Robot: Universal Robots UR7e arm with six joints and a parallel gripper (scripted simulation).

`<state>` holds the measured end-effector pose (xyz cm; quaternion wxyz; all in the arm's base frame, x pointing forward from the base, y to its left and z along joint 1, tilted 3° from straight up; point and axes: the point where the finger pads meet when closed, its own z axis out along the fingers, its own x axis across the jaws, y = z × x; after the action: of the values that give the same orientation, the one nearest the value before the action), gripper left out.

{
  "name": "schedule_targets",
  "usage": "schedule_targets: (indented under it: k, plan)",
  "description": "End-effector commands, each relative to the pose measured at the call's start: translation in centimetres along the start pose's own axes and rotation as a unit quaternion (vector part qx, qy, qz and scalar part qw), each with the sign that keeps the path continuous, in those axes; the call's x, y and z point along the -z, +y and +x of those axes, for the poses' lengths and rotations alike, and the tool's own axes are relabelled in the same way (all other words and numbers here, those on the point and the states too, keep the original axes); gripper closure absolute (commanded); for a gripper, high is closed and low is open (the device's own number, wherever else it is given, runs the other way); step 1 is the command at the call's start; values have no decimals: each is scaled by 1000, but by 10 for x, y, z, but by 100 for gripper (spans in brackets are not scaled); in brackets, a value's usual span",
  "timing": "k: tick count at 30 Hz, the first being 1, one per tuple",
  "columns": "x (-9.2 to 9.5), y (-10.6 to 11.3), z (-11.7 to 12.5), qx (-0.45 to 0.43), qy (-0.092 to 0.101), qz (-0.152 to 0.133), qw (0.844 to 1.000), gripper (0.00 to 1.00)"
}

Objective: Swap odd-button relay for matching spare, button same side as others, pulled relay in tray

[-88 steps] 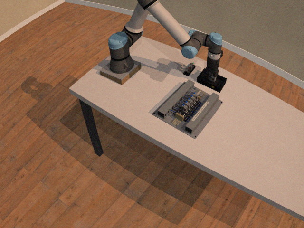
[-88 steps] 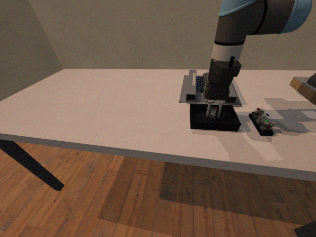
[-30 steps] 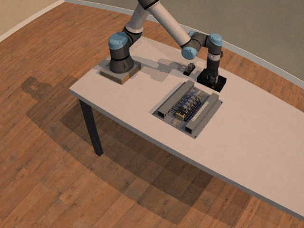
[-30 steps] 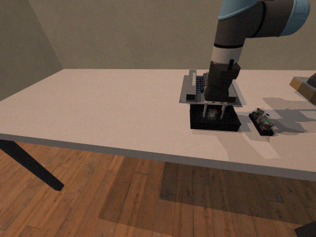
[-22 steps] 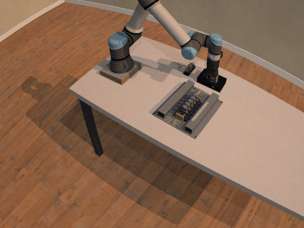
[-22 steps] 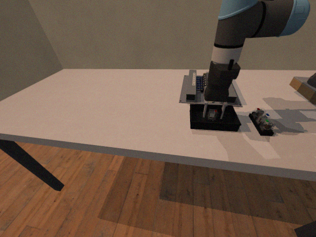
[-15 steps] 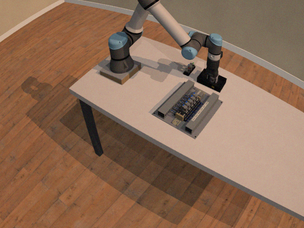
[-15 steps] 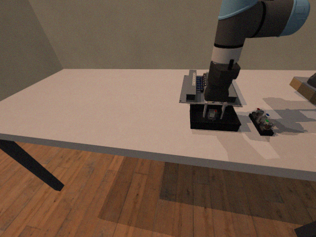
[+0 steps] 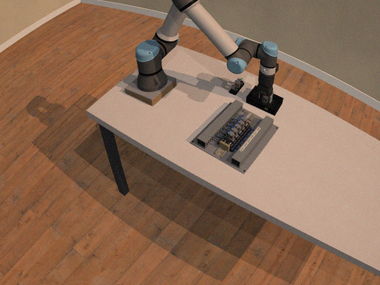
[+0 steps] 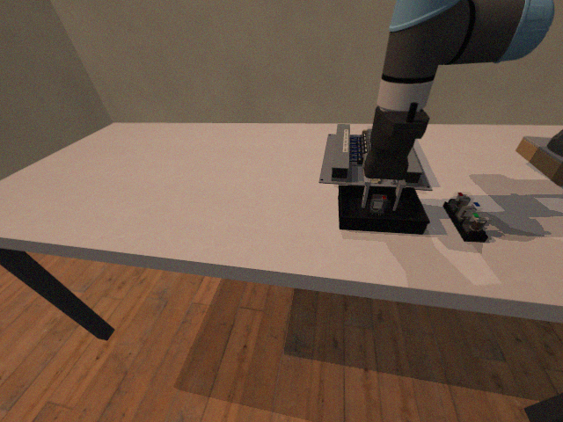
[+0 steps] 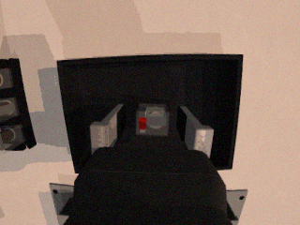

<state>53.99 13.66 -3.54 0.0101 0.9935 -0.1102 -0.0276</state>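
Bench (image 9: 306, 171) carries the panel (image 9: 211, 127), its relay row between two grey ducts. Tray (image 10: 411, 216), black, sits just beyond the panel; the spare holder (image 10: 468, 234) stands near it.

Hand (image 11: 150, 130) hangs over the tray, released, fingers wide either side of the red-button relay (image 11: 152, 119), which rests on the tray floor.

Judgement: relay is light, rigid, smooth-sided; blades likely bend if levered. Take spares by opposite flat sides, straight up. Holder neighbours stand close, and the ducts crowd the row.
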Motion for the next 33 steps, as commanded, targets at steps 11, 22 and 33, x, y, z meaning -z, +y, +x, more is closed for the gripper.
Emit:
schedule_targets:
  k: [11, 22, 33]
  plan:
    - [5, 0, 0, 0, 1, 0, 1000, 0]
    - [6, 0, 0, 0, 1, 0, 1000, 0]
    - [9, 0, 0, 0, 1, 0, 1000, 0]
